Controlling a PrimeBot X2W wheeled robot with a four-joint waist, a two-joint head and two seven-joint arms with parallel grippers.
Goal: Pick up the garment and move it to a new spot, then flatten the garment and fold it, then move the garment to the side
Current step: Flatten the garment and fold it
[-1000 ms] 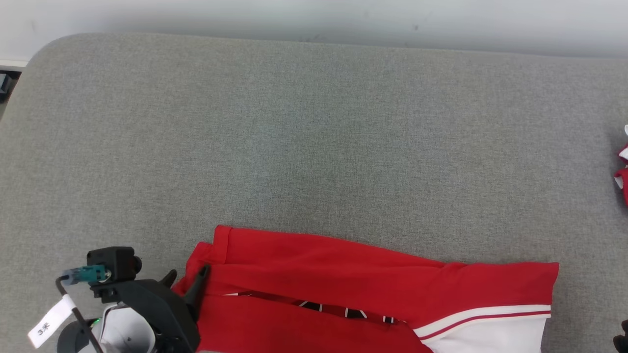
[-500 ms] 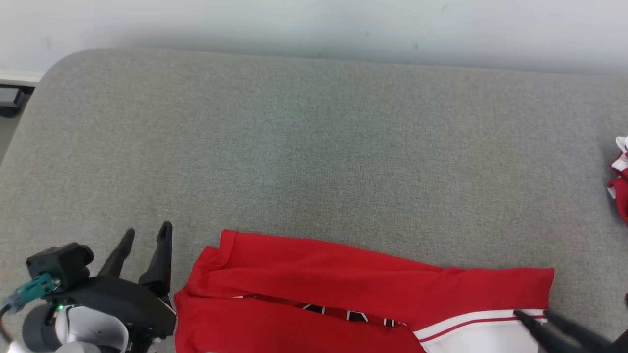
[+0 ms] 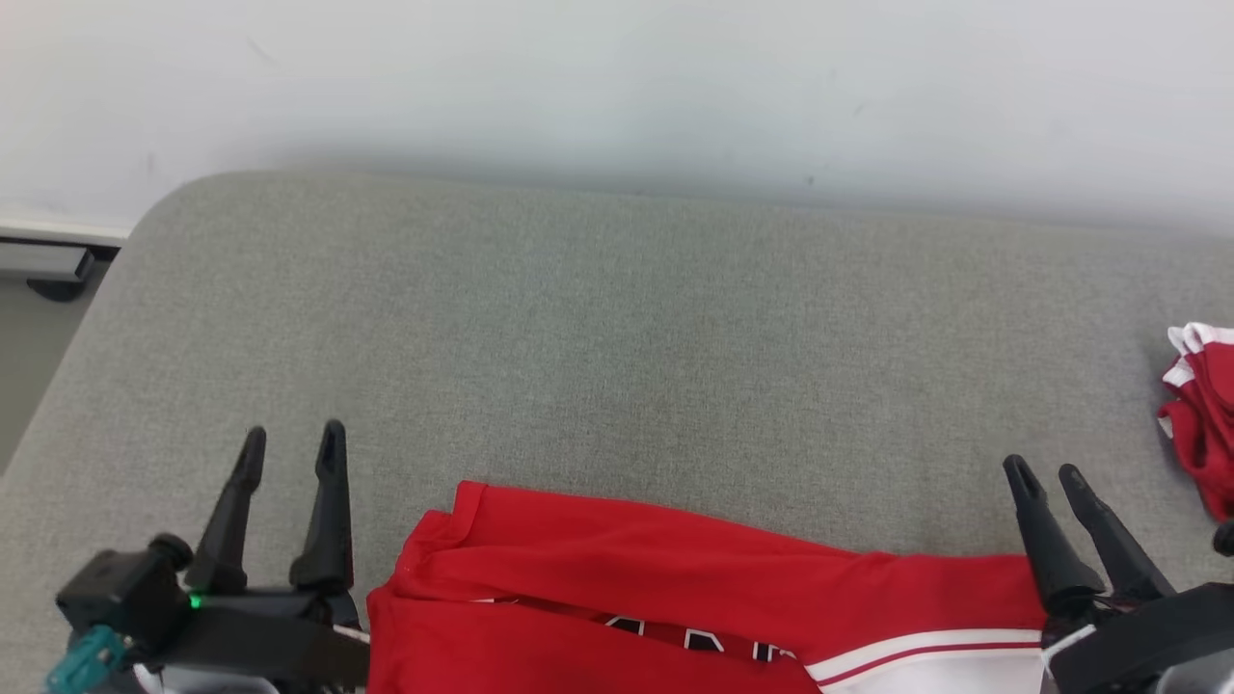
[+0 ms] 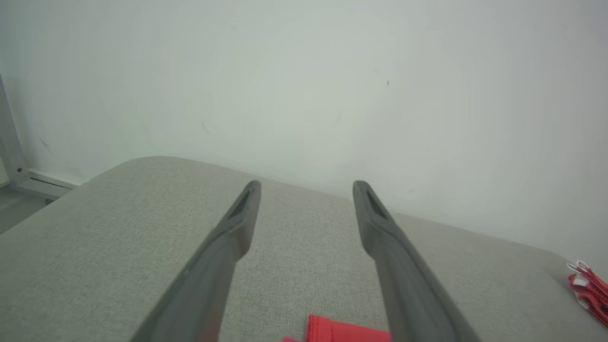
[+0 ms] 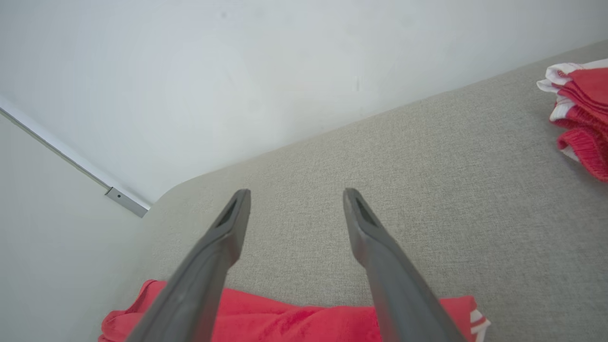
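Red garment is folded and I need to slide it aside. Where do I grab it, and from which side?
Grip both short ends at once: the left gripper on the red folded end, the right gripper on the white-striped end. The garment lies flat as a long band across the cushion, so come in low from each side and pinch all layers. Both grippers are open, one by each end.

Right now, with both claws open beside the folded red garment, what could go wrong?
1. The left claw and right claw flank the folded garment without gripping it; lifting one end alone may undo the fold.
2. A second red-and-white pile lies at the grey surface's right edge; sliding that way might tangle them.
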